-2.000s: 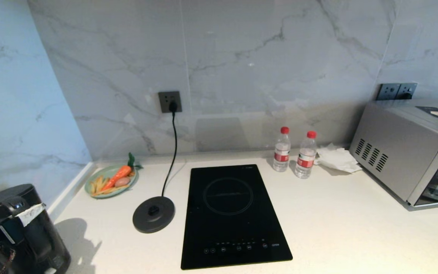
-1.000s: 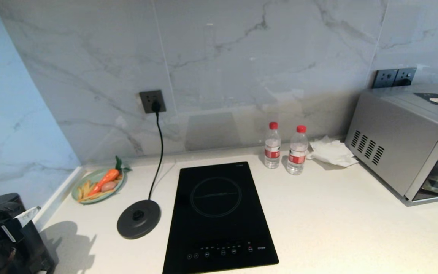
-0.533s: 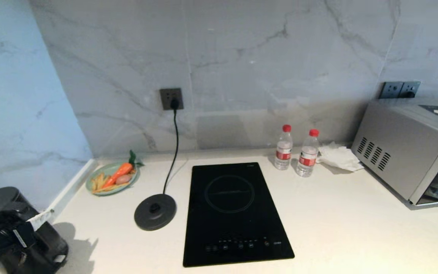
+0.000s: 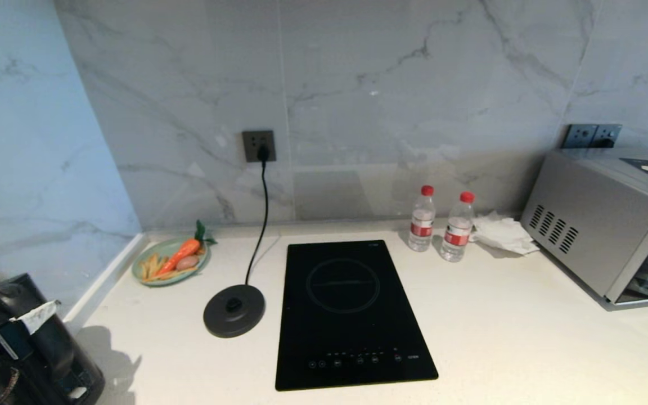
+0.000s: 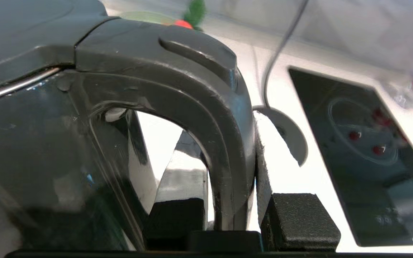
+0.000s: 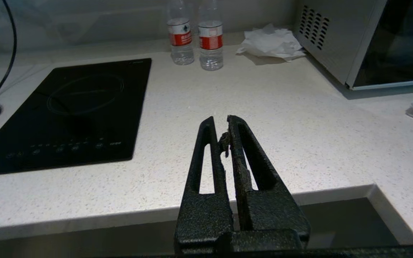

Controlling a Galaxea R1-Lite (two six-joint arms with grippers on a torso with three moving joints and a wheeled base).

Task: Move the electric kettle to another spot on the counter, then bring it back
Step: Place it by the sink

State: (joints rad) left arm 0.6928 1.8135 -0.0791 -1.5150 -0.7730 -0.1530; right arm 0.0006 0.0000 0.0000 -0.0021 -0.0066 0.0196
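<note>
Left claw was clamped on the electric kettle handle at 8 o'clock on the tabletop, off its base disc. Likely mid-move; next needs return onto the disc. Right claw parked, pinched together.

Back wall: pale grey marble slabs with dark veins, glossy, running behind the whole bench.
Left wall: same marble, meeting the back wall at the far left corner.
Wall socket: dark square plate, a black plug in it.
Far right sockets: two dark plates, side by side.
Light: soft, cool, faint reflections on the marble.
</note>
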